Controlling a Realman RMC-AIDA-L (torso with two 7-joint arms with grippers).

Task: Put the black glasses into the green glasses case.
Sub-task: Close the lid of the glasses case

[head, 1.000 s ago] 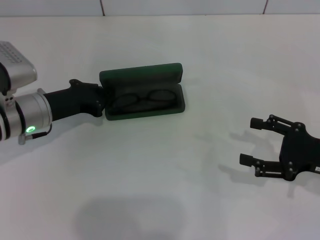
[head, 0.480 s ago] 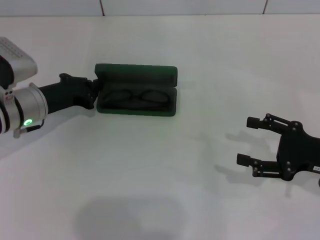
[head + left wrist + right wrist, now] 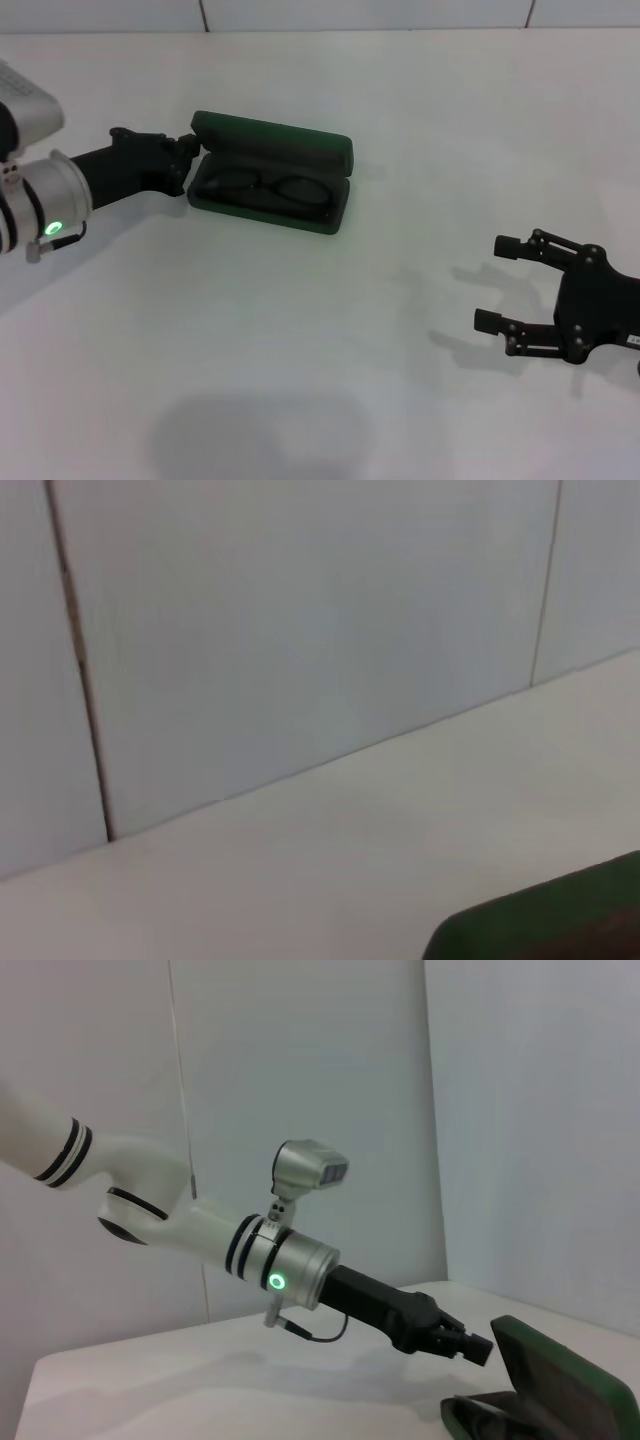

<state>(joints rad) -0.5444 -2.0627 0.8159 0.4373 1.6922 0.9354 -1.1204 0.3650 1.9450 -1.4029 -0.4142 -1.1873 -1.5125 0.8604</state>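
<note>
The green glasses case (image 3: 272, 150) lies open on the white table, left of centre, its lid raised at the back. The black glasses (image 3: 265, 188) lie folded inside its lower half. My left gripper (image 3: 188, 150) is at the case's left end, its fingers closed and empty against that end by the lid corner. The right wrist view shows the same: the left gripper (image 3: 472, 1345) is against the case (image 3: 545, 1385). A corner of the case (image 3: 545, 930) shows in the left wrist view. My right gripper (image 3: 497, 283) is open and empty, low over the table at the right.
The white table (image 3: 330, 360) meets a tiled wall (image 3: 360, 12) at the back. My left arm (image 3: 45, 205), with its green light, reaches in from the left edge.
The left gripper has swung back and left. The case's left end moved with it, so the case turned and shifted left, the glasses staying inside. The right gripper barely moved.
</note>
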